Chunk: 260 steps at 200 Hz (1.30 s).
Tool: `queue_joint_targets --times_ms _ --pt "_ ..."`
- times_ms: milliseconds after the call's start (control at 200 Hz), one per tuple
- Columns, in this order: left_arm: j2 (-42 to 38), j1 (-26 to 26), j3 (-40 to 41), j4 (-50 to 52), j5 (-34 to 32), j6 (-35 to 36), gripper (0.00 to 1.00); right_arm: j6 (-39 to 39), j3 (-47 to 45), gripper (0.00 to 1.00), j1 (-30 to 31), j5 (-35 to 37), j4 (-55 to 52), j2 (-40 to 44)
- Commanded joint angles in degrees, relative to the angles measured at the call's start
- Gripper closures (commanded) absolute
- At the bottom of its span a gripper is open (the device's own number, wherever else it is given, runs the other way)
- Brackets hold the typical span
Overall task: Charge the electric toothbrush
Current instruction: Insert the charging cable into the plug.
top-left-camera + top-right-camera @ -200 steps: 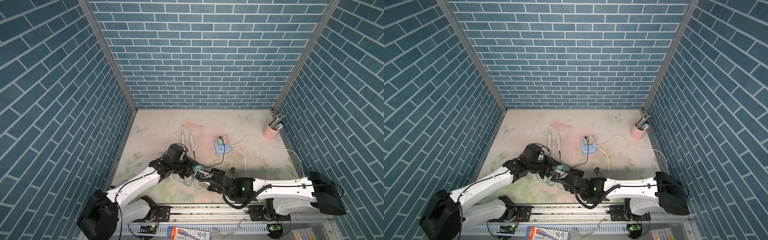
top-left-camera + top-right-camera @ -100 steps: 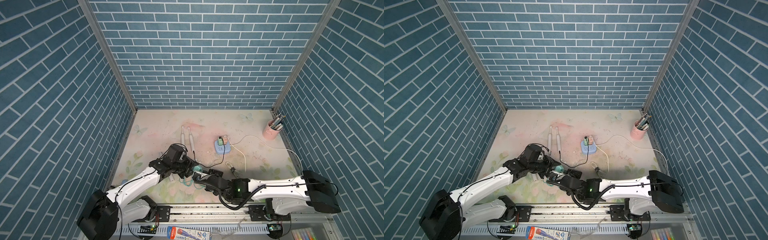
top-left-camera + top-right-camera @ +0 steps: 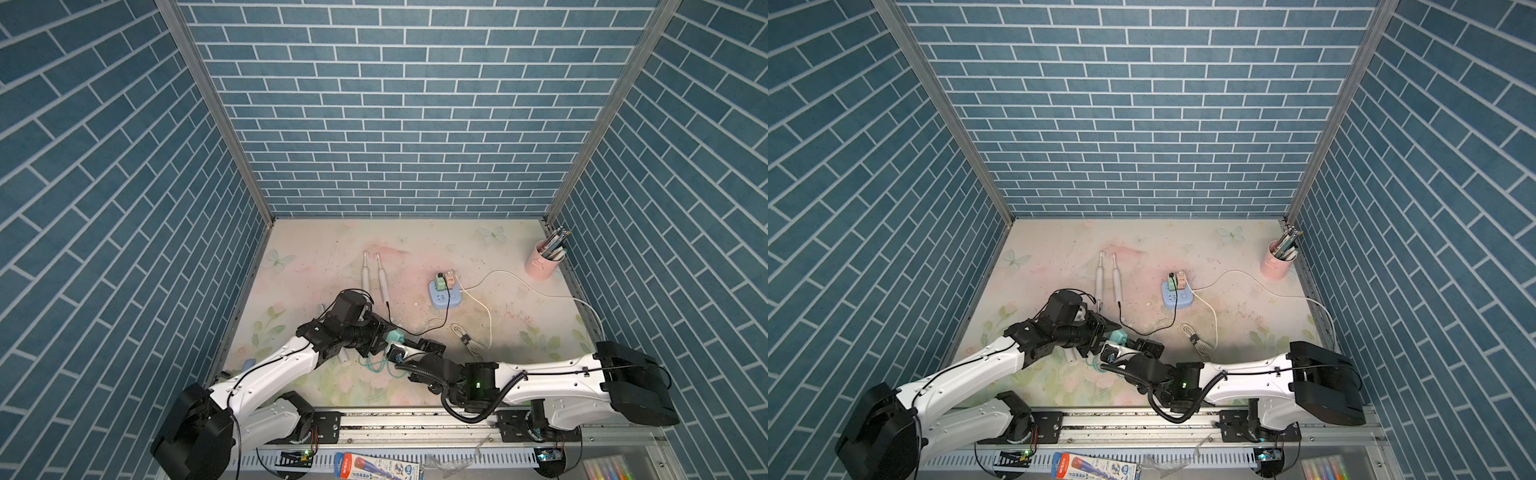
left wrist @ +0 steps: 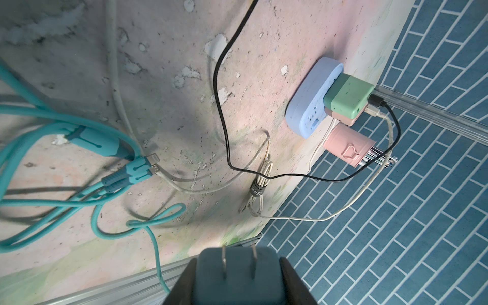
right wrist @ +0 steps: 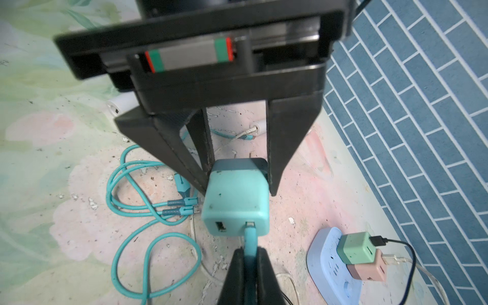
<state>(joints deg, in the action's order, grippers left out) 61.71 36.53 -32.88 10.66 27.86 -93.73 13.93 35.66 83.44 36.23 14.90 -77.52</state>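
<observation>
Teal charger cube (image 5: 236,200) tight in left jaws, ports toward right jaws, tight on its cable (image 5: 249,241).

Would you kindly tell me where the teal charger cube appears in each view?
In a top view: teal charger cube, lower middle.
In a top view: likewise.
Left wrist: close up, prongs showing.
Right wrist: mid-frame, ports showing.
Shared landmark: blue power strip.
</observation>
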Motion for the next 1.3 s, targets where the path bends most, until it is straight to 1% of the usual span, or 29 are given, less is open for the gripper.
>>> queue_joint_targets --times_ms 0,120,285,490,620,820,930,1060,1135,1220,1240,1270,1295 --pt "-2.2 1.5 0.2 -4.0 3.6 -0.6 1.0 1.0 -0.9 1.0 -1.7 -1.7 4.1 0.8" --pt "-1.9 3.3 0.2 -7.1 3.3 -1.5 1.0 1.4 -0.9 1.0 -2.4 -3.6 4.9 0.2" --pt "-1.8 5.1 0.2 -9.6 3.0 -1.5 1.0 3.5 -3.3 1.0 -4.0 -5.5 9.0 1.1" --pt "-2.3 5.4 -1.4 -7.6 3.8 2.4 1.0 7.1 -6.9 1.0 -5.6 -6.5 12.8 4.5" --pt "-1.1 6.0 -1.6 -8.9 5.0 2.9 1.0 9.8 -8.6 1.0 -5.8 -7.6 16.1 5.4" --pt "1.4 8.2 -2.7 -9.9 4.6 2.9 1.0 12.1 -6.4 1.0 -5.8 -4.7 18.4 4.0" --pt "2.2 8.7 -2.9 -10.3 4.8 2.1 1.0 13.3 -3.9 1.0 -5.3 -0.9 18.5 1.3" --pt "1.6 8.7 -2.1 -11.4 4.7 0.9 1.0 14.5 -4.4 1.0 -4.9 -0.2 22.2 -0.9" --pt "1.5 8.6 -1.4 -12.5 4.8 0.2 1.0 14.3 -4.7 1.0 -4.8 1.3 23.1 -0.6" --pt "0.6 7.7 -0.8 -11.7 4.2 0.5 1.0 13.0 -5.5 1.0 -4.4 3.7 22.6 2.8" --pt "0.4 7.5 -0.7 -11.5 4.0 0.7 1.0 11.7 -5.7 0.93 -4.4 3.9 21.3 4.3" --pt "0.1 7.0 -0.6 -11.1 3.7 1.1 1.0 9.4 -5.8 0.78 -4.4 3.1 18.0 6.6" --pt "-0.2 6.6 -0.5 -10.8 3.5 1.3 1.0 7.2 -5.9 0.68 -4.4 1.6 15.0 9.0"
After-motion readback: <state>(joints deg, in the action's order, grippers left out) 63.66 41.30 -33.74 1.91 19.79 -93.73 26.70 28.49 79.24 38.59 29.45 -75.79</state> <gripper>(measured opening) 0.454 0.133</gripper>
